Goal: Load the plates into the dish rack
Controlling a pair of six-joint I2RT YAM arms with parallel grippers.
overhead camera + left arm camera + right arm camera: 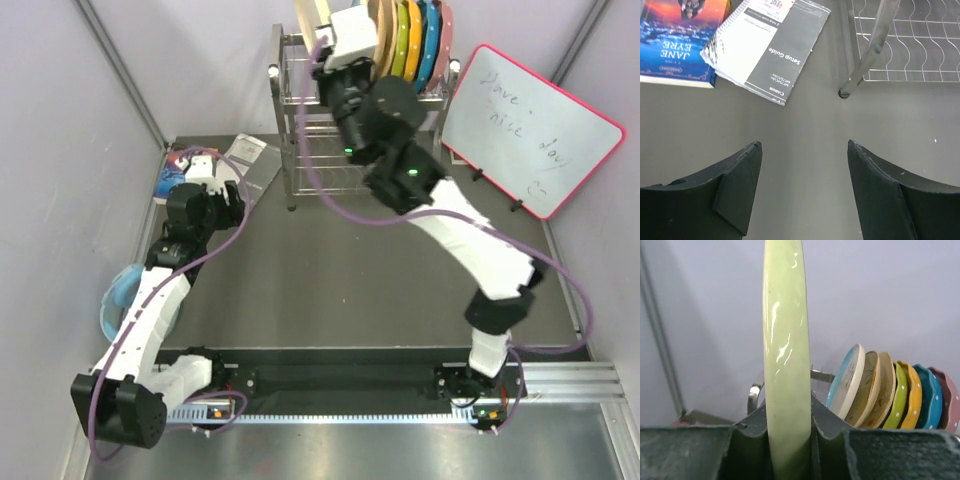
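While raised, right gripper (788, 440) clamps plate (785, 340).

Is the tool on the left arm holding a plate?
No, the left tool stands open with nothing between its fingers, and only the dark table shows in the gap.

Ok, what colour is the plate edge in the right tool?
The plate edge is pale green-cream, clearest in the right wrist view.

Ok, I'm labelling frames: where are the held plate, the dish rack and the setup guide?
held plate (786, 340), right wrist view, rim
dish rack (867, 50), left wrist view, leg
setup guide (772, 44), left wrist view, cover
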